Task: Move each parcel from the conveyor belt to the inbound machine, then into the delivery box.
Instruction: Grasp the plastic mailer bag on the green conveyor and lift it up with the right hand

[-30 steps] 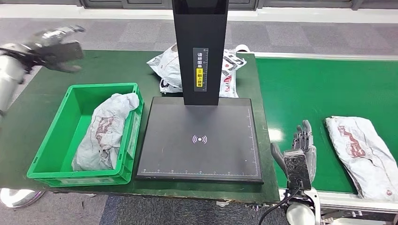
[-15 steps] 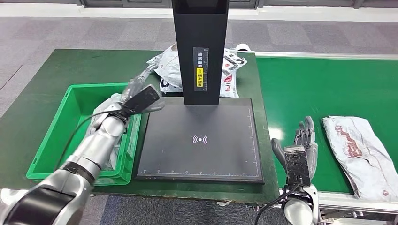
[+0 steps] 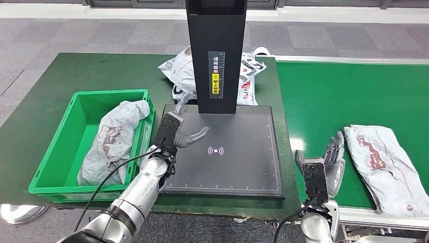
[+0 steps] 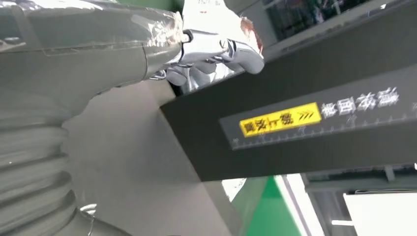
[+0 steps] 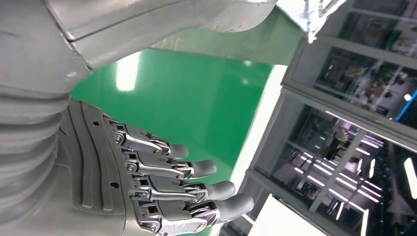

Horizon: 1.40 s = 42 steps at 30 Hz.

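From the head view I see my left hand (image 3: 174, 132) over the far-left part of the inbound machine's black plate (image 3: 238, 172), fingers spread, thumb out, holding nothing; right hand (image 3: 324, 169) is at the conveyor belt's (image 3: 324, 96) near edge, fingers straight and apart, empty, just beside the parcel on the belt (image 3: 387, 164) without touching it. Left wrist view gives the yellow label (image 4: 279, 119) on the machine's black column (image 4: 314, 132) close up, with a white bag behind it; right wrist view shows the fingers (image 5: 196, 189) extended over green belt. Green delivery box (image 3: 55, 169) holds one grey parcel (image 3: 114, 139); another white parcel (image 3: 184, 73) lies behind the column.
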Motion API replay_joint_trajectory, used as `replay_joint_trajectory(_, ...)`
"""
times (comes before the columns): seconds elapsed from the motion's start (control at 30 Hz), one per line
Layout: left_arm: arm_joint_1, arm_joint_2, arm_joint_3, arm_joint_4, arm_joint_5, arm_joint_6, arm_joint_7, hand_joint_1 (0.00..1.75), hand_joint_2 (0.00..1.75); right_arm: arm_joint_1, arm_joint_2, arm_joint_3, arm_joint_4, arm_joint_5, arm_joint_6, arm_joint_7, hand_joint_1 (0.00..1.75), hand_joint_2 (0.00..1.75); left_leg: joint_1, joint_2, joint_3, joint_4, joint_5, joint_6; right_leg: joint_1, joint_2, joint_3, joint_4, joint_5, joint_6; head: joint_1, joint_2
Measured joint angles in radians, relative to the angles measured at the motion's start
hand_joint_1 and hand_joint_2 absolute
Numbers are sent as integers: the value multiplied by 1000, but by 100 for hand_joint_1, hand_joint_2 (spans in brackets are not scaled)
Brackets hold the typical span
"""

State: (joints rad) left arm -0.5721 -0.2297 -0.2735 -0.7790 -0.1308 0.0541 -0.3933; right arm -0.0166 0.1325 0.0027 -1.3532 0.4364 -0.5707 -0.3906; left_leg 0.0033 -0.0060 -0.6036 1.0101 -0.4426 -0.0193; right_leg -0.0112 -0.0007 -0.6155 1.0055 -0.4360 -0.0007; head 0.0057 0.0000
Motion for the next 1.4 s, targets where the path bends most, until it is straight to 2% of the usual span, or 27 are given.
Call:
replay_joint_trajectory(0.17, 12, -16, 0, 7, 19, 8, -11, 0, 175, -9, -7, 0, 34, 35, -33, 14, 0, 175, 0, 0, 0, 0, 0, 0, 0, 0, 0, 0, 0, 0, 0, 0)
replay_joint_trajectory(0.37, 26, -42, -12, 27, 16, 99, -45, 0, 175, -29, -42, -11, 112, 216, -118, 142, 0, 175, 0, 0, 0, 0, 0, 0, 0, 0, 0, -1, 0, 0, 0, 0)
replay_joint_trajectory(0.63, 53, -58, -36, 70, 61, 158, -90, 0, 175, -56, -89, -136, 260, 400, -127, 231, 0, 175, 0, 0, 0, 0, -1, 1, -1, 0, 0, -1, 0, 1, 0, 0)
replay_joint_trajectory(0.73, 59, -58, -39, 82, 67, 170, -102, 0, 175, -60, -106, -188, 311, 428, -126, 243, 0, 175, 0, 0, 0, 0, -1, 2, -1, 0, 0, -1, -1, 1, 0, 0)
replay_joint_trajectory(1.0, 70, -53, -53, 88, 54, 208, -105, 0, 175, -75, -144, -253, 401, 472, -128, 260, 0, 175, 0, 0, 0, 0, -2, 2, -1, 0, 0, -1, -1, 2, 0, 0)
replay_joint_trajectory(1.2, 86, -50, -54, 88, 16, 282, -118, 0, 175, -90, -156, -339, 430, 636, -128, 269, 0, 175, 0, 0, 0, 0, -2, 3, -2, 0, 0, -1, -1, 2, 0, 0)
replay_joint_trajectory(1.4, 104, -44, -54, 87, 11, 295, -137, 0, 175, -126, -167, -465, 497, 768, -128, 287, 0, 175, 0, 0, 0, 0, -2, 3, -3, 0, 0, -1, -2, 3, 0, 0)
